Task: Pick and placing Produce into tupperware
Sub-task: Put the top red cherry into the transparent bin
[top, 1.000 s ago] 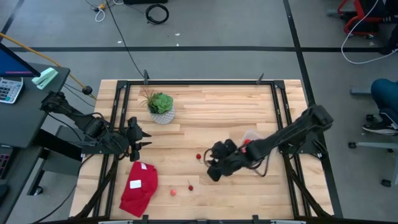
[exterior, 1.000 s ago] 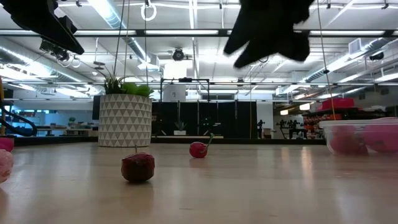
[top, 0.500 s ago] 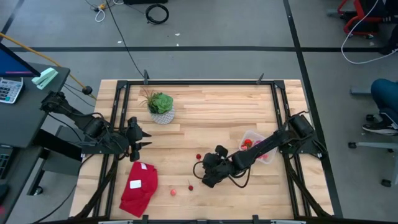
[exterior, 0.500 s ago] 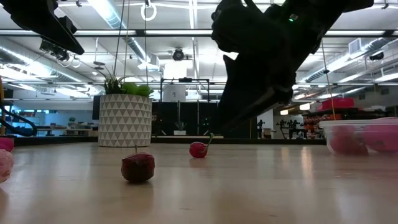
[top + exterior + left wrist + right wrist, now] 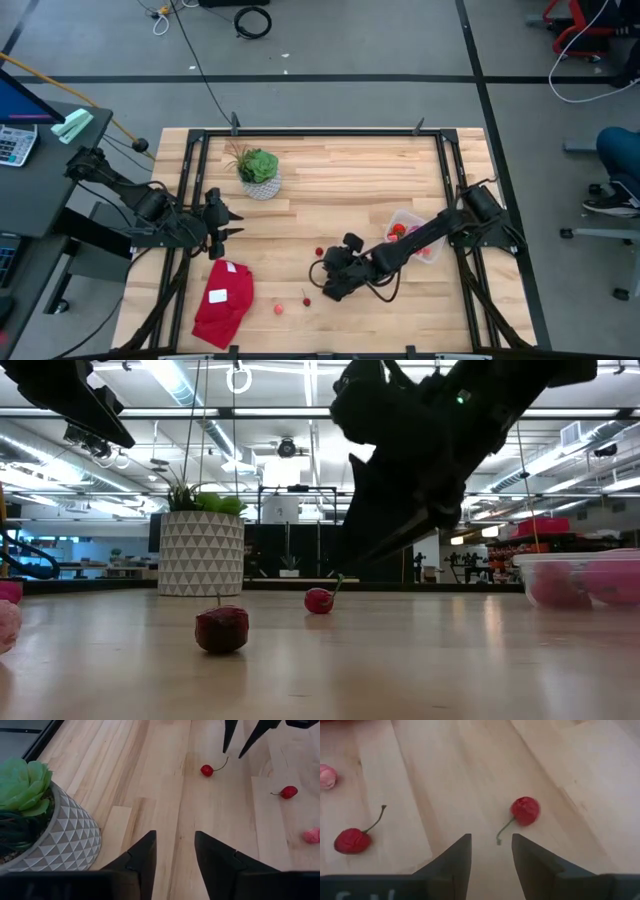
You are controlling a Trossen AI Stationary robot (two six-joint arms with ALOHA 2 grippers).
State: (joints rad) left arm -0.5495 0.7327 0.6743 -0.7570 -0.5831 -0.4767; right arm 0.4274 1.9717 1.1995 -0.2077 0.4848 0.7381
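Note:
My right gripper [image 5: 324, 279] hangs open, fingers slanting down, over the middle of the table. A red cherry with a stem [image 5: 525, 811] lies on the wood just ahead of its fingertips [image 5: 491, 842], untouched. A second cherry [image 5: 351, 840] and a pink piece [image 5: 327, 776] lie off to the side. The clear tupperware [image 5: 410, 236] stands behind the right arm toward the right edge, with red and pink pieces inside [image 5: 585, 580]. My left gripper [image 5: 228, 222] waits open by the left edge. The striped ball is not in view.
A green plant in a white patterned pot [image 5: 260, 173] stands toward the far left. A red cloth with a white label [image 5: 222, 301] lies at the near left corner. Bare wood lies between the cherries [image 5: 319, 252] [image 5: 305, 298] and the tupperware.
My right gripper has moved from beside the tupperware toward the table's left and near side and come down low over the cherries; in the last half second it only crept a little farther. The fruits and the left arm have stayed put.

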